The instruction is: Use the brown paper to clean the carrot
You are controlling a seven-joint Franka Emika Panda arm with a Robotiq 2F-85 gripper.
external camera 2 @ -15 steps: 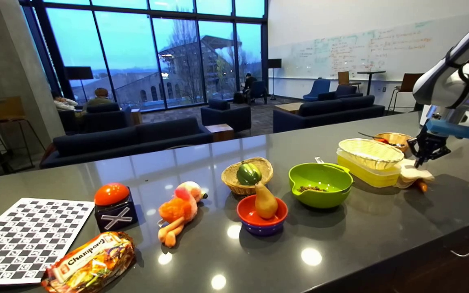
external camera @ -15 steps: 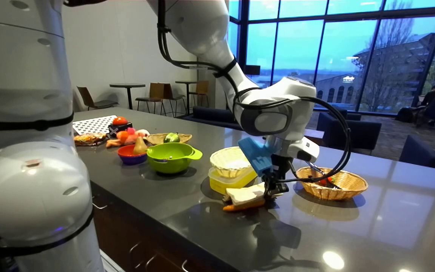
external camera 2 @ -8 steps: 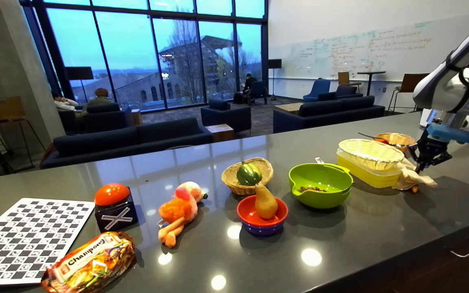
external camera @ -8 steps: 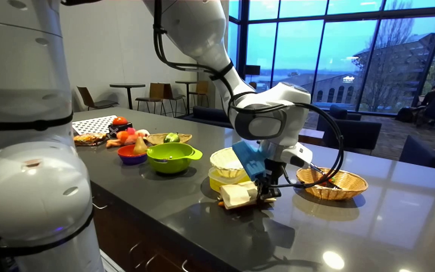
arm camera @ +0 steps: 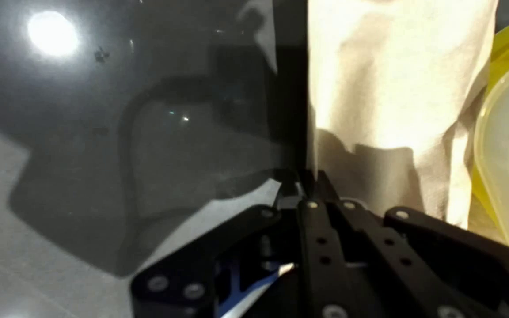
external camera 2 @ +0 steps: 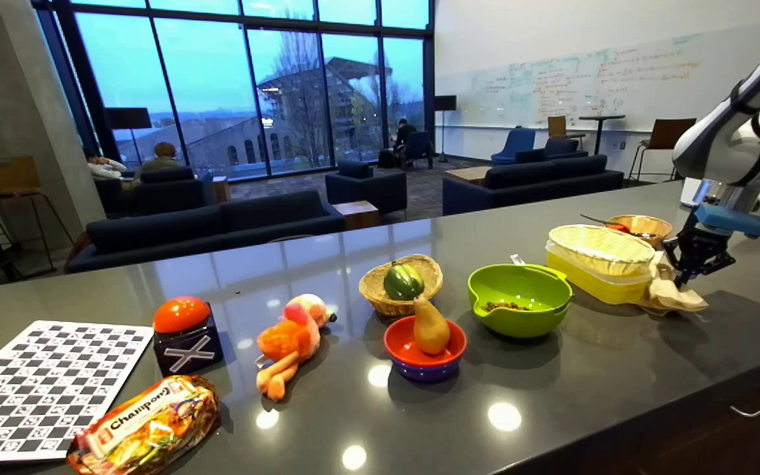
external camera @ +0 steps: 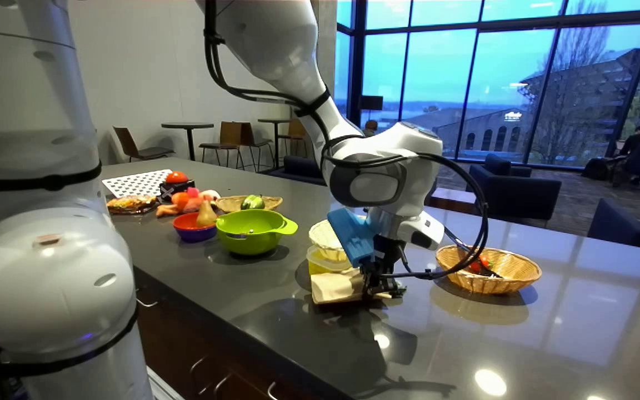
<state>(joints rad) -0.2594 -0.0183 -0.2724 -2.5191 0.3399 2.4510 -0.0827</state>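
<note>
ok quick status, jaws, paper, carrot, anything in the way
Jaws shut on brown paper, near its edge. Carrot out of sight, possibly underneath. Yellow tub close alongside the paper, may crowd wider wipes.

The fingers point(external camera: 373, 284) grip the brown paper point(external camera: 335, 288) just beside the yellow tub point(external camera: 321, 266).

In an exterior view I look from close beside my arm point(external camera: 275, 50), over the counter point(external camera: 231, 278) to the windows point(external camera: 436, 66); in an exterior view I sit farther from it, looking down across the Champong packet point(external camera 2: 149, 425). Both share the windows and green bowl point(external camera 2: 518, 323) (all three catch the yellow tub point(external camera 2: 596, 284)), while my wrist view looks down close past the gripper point(arm camera: 306, 185) at the brown paper point(arm camera: 396, 79).
</note>
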